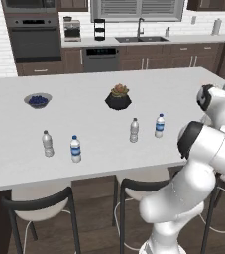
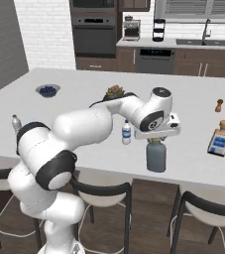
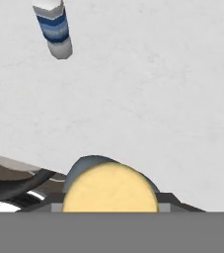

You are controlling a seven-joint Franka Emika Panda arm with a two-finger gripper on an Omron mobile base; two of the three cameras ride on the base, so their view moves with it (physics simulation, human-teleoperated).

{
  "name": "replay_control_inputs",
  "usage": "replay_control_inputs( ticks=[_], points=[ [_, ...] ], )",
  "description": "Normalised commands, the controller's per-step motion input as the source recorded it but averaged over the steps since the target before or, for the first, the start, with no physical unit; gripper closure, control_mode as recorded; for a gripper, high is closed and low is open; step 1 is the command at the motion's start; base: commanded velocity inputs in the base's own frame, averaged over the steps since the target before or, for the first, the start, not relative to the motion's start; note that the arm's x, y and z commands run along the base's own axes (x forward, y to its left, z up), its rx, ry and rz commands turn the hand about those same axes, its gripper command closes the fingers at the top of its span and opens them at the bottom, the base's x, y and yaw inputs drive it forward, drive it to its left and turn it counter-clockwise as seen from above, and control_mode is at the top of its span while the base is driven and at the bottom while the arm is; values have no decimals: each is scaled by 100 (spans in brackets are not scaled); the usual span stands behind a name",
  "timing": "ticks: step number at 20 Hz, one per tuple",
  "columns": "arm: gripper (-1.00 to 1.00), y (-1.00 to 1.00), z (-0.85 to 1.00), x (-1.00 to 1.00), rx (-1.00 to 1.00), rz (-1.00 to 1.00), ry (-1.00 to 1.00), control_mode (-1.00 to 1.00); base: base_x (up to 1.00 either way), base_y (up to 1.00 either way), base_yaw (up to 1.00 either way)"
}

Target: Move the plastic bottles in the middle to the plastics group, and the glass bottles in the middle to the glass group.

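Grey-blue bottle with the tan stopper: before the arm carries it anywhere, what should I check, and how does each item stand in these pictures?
1. Tool above the grey-blue bottle: ok, it sits over the tan stopper.
2. Fingers closed on the neck: cannot tell, the tips are hidden.
3. Bottle upright: ok, it stands near the front edge of the counter.
4. Destination, the squarish pale bottle: ok, counter beside it is bare.
5. Path to it: ok, nothing stands between them.
6. Blue-labelled water bottle apart from the tool: ok.
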Motion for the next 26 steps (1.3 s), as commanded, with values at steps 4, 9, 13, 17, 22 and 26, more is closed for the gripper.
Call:
replay_control_inputs(
  ticks=[4,9,13,17,22,26],
  points=[
    [100,-100,8,29,0,18,0,-100,0,0,0],
    [100,-84,0,28,0,16,0,-100,0,0,0],
    [100,-15,0,7,0,2,0,-100,0,0,0],
    [100,-19,0,0,2,0,0,-100,0,0,0],
    [100,-30,-2,1,4,0,0,-100,0,0,0],
    [100,-26,-16,2,2,0,-4,-100,0,0,0]
  ],
)
